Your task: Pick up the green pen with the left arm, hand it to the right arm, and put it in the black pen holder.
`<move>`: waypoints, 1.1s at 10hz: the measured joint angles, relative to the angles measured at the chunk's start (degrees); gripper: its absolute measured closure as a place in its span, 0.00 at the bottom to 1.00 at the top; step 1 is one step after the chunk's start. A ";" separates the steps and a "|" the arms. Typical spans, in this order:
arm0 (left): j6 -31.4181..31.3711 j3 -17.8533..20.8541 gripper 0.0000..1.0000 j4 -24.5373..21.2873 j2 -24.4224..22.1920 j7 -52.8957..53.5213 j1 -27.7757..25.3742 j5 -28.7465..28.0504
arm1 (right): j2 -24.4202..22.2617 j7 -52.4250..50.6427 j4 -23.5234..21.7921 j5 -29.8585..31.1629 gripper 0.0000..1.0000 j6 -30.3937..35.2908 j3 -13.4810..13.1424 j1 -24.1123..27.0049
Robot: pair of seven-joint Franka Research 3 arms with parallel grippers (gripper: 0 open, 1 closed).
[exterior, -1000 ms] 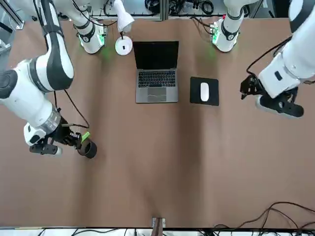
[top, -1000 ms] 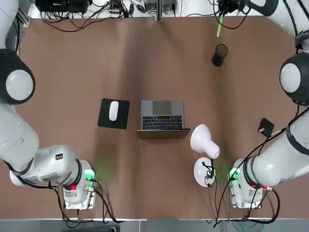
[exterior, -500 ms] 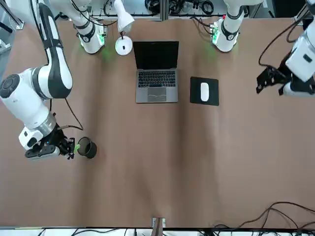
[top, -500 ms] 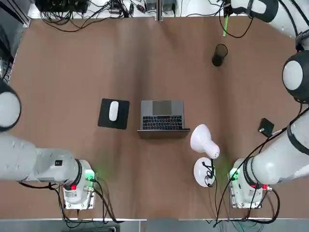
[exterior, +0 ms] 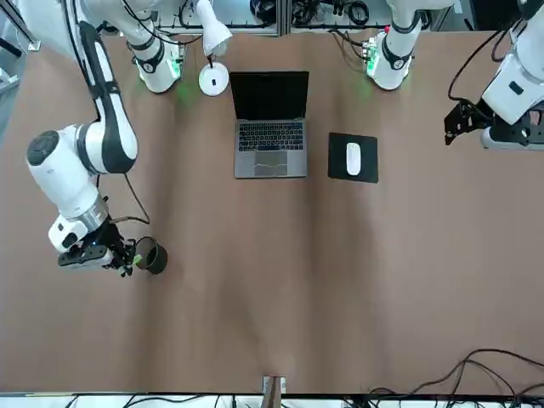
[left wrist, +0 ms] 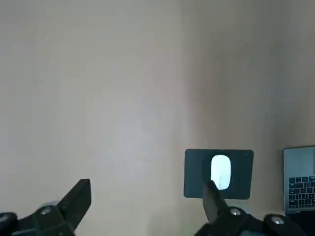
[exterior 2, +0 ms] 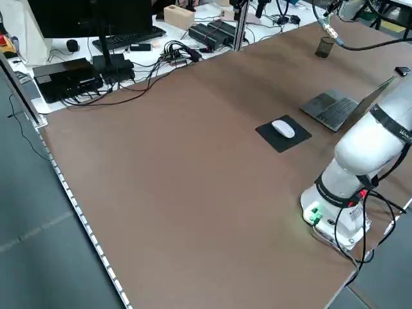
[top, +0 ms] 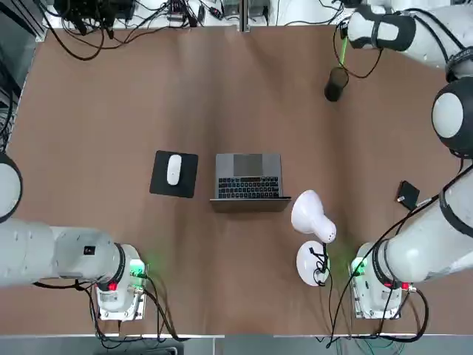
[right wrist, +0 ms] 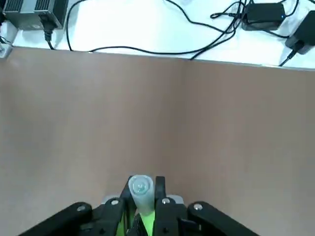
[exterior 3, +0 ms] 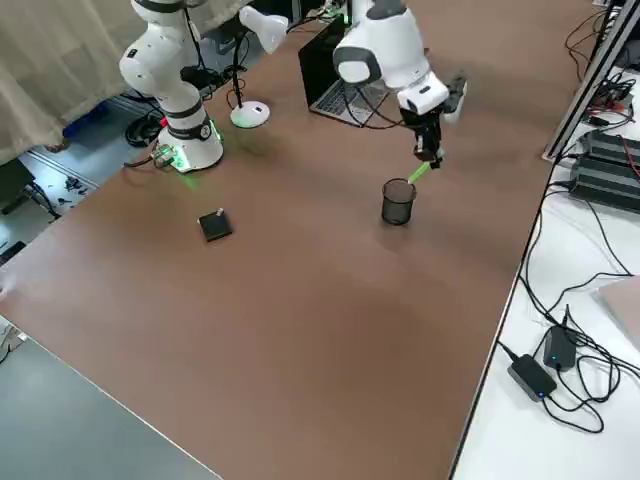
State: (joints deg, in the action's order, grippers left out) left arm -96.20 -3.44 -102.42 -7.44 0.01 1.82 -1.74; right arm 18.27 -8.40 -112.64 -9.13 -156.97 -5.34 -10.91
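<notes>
Moved: since a second ago the bulky white right arm [top: 414, 33] has shifted its load only slightly, close by the cup, while the matching white left arm [exterior: 518, 85] has drawn back to its own side.
Right gripper [exterior 3: 428, 155]: fingers clamped together on the thin bright green pen [exterior 3: 418, 173], seen end-on between them in the wrist view [right wrist: 140, 196].
Pen: hangs tilted below the gripper, its lower tip just above the rim of the small black cylindrical pen holder [exterior 3: 397, 202], which stands below and slightly to one side of the fingers.
Left gripper [left wrist: 147, 206]: fingers apart, holding nothing, high up, off to one side of the flat black mouse pad [left wrist: 218, 173].
Step, as I judge it: the hand-over looks done; what remains is the drop into the holder.
Doing it well: bring the pen nearer upright, centre its tip inside the rim [top: 338, 72], lower until the tip is well inside, then release, since a slanted pen may catch the rim or tip the light cup.
</notes>
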 joint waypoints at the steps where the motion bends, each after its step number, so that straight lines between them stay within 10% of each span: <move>1: -0.10 0.10 0.01 0.21 0.21 0.02 -0.21 0.36 | 0.23 0.00 -1.31 0.00 0.81 -1.90 0.01 0.00; 11: 0.20 -0.13 0.00 4.56 5.04 -0.12 -1.05 3.71 | 4.38 -1.63 -2.65 0.00 0.81 -4.76 0.24 -0.01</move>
State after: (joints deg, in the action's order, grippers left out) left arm -96.00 -3.56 -97.86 -2.40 -0.11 0.77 1.97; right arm 22.64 -10.02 -115.28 -9.13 -161.72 -5.10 -10.92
